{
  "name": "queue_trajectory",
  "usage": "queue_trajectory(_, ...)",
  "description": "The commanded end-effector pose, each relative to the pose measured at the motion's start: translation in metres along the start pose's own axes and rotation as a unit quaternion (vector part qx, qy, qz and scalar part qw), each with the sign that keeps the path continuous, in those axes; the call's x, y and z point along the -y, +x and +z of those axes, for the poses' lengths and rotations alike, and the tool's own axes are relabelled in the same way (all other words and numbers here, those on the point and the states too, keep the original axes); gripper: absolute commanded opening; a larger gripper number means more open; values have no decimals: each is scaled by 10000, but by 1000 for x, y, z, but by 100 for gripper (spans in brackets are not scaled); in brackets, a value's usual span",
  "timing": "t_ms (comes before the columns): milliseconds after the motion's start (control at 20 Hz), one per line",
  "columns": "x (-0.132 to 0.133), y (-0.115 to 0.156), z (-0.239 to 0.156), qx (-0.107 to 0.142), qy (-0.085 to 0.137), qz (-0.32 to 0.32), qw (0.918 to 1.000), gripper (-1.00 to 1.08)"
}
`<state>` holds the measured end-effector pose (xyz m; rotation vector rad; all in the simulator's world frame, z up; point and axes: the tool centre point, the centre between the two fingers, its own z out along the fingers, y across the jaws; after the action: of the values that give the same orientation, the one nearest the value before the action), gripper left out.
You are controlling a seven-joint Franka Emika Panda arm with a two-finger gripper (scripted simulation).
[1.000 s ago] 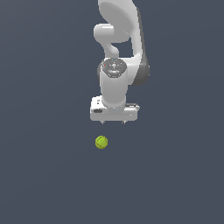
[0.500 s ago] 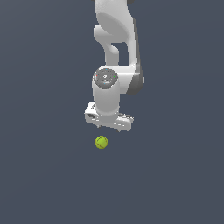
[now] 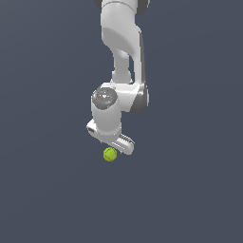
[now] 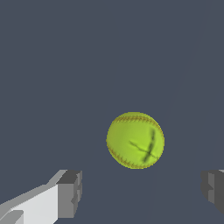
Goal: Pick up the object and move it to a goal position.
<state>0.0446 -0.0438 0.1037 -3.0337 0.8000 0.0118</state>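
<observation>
Nearest the wrist camera are the two dark grey fingertips of the gripper. They stand wide apart with nothing between them, so the jaws are open and hold nothing. One fingertip sits on its white finger body and the other shows only at the picture's border. The gap between them looks wider than the ball, which suits a grasp from above.

Just beyond the fingertips lies the object, a small yellow-green ball with reddish stitching around its rim and a few dark seam marks on its face. It rests on the plain dark worktop, well away from any edge or corner, none of which shows in either view. In the wrist view the ball sits ahead of the gap rather than squarely inside it, so I judge that the jaws are not yet around it.

In the exterior view the ball lies just under the white gripper, very near it; whether they touch cannot be told. The hand is tilted, likely to bring the open jaws over the ball. Farther back the white arm rises out of the picture. No goal marker shows.
</observation>
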Motion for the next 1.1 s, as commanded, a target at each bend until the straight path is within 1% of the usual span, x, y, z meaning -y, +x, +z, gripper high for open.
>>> queue_trajectory(0,-3,5,5,-18,-2,244,9997,100)
queue_trajectory(300,-7,12,11,-39,-7,555,9985,100)
queue_trajectory(650,-7,12,16,-38,-9,568,9984,100)
queue_trajectory(1050,-8,12,54,-41,-8,590,9983,100)
